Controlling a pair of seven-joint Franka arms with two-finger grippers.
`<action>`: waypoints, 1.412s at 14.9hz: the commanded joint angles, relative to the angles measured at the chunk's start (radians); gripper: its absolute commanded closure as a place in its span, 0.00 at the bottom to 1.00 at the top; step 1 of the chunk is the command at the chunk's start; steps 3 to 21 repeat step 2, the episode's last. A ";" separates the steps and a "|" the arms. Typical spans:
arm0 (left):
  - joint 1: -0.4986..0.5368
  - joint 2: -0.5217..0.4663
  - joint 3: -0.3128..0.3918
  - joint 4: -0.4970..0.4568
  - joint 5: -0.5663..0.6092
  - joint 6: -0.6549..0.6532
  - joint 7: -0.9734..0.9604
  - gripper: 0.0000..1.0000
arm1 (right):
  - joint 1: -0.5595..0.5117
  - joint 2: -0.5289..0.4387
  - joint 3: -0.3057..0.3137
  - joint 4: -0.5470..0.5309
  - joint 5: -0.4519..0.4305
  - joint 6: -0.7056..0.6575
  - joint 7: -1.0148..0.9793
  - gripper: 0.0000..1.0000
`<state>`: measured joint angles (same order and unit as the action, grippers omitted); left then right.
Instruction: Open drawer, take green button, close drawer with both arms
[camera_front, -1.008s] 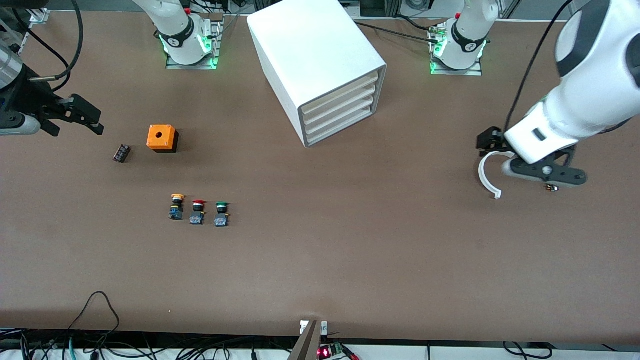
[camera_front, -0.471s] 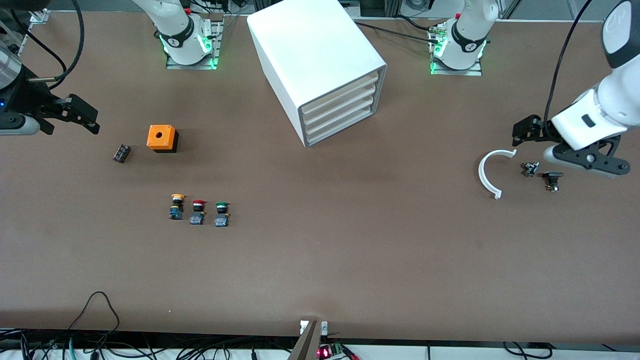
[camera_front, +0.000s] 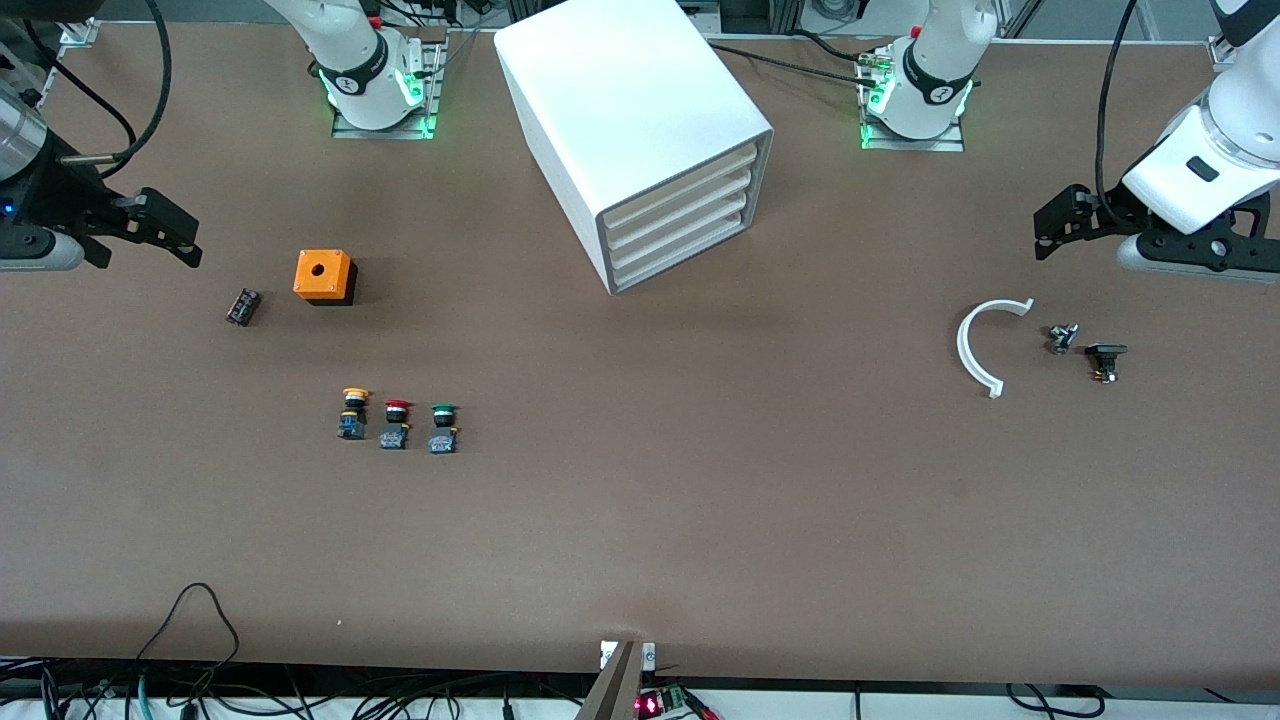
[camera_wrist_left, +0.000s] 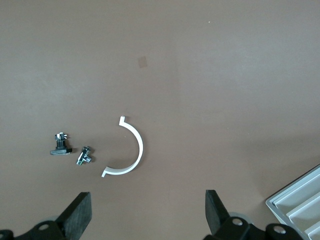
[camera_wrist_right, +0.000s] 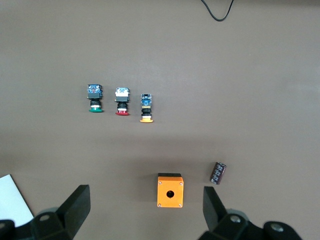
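**Ana:** What shows in the front view?

**Ben:** A white cabinet (camera_front: 640, 130) stands in the middle of the brown table (camera_front: 700, 520), close to the robot bases. All four drawers look pushed in, and the top drawer (camera_front: 680, 178) is shut too. The green button (camera_front: 444, 427) sits on the table, nearer the camera than the cabinet and toward the right arm's end. The red button (camera_front: 396, 424) is just beside it, then the yellow button (camera_front: 352, 413). An orange box (camera_front: 323, 276) and a small dark part (camera_front: 243, 306) lie farther from the camera than the buttons.

**Ana:** And the grippers?

**Ben:** The right gripper (camera_front: 170, 236) hangs over the table at the right arm's end, close to the dark part. The left gripper (camera_front: 1062, 222) hangs at the left arm's end, above a white curved strip (camera_front: 972, 347) and two small bits (camera_front: 1063, 337) (camera_front: 1105, 358).

**Ana:** What does the left wrist view show?

**Ben:** The left fingers (camera_wrist_left: 79, 215) are wide apart and hold nothing. The strip (camera_wrist_left: 134, 150) and the bits (camera_wrist_left: 84, 155) (camera_wrist_left: 60, 146) lie below.

**Ana:** And the right wrist view?

**Ben:** The right fingers (camera_wrist_right: 77, 205) are wide apart too, with nothing in them. The green button (camera_wrist_right: 94, 97), the red one (camera_wrist_right: 122, 100) and the yellow one (camera_wrist_right: 146, 107) lie in a row. The orange box (camera_wrist_right: 170, 190) is closer to the fingers.
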<state>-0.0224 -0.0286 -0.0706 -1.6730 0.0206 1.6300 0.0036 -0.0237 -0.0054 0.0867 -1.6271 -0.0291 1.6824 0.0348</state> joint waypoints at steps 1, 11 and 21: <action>-0.005 -0.013 0.008 -0.004 -0.013 -0.016 -0.008 0.00 | -0.010 0.010 0.015 0.024 -0.020 -0.020 0.014 0.00; -0.005 -0.014 0.008 -0.004 -0.013 -0.019 -0.007 0.00 | -0.010 0.011 0.015 0.024 -0.020 -0.018 0.014 0.00; -0.005 -0.014 0.008 -0.004 -0.013 -0.019 -0.007 0.00 | -0.010 0.011 0.015 0.024 -0.020 -0.018 0.014 0.00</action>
